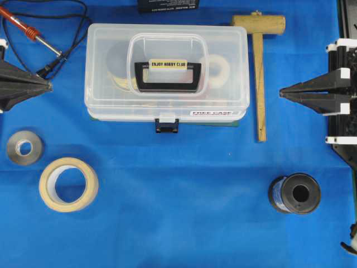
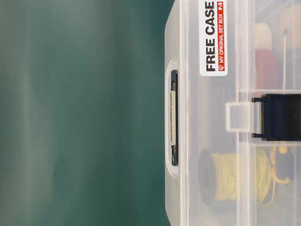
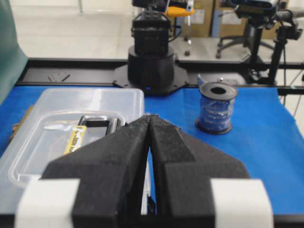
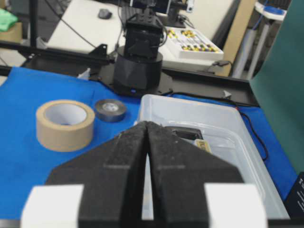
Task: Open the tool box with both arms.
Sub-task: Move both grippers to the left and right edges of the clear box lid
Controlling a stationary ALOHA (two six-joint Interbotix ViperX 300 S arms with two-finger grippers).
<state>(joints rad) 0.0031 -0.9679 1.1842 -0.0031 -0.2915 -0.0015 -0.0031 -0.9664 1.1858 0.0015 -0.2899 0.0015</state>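
The tool box [image 1: 167, 70] sits latched mid-table, its black latch [image 1: 167, 124] facing near, while the left gripper [image 1: 49, 85] and right gripper [image 1: 281, 94] wait clenched and empty at either side, apparently parked before approach.

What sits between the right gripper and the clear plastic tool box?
The wooden mallet lies there on the blue cloth, its handle running lengthwise between the right gripper and the clear plastic tool box; the overhead view shows it.
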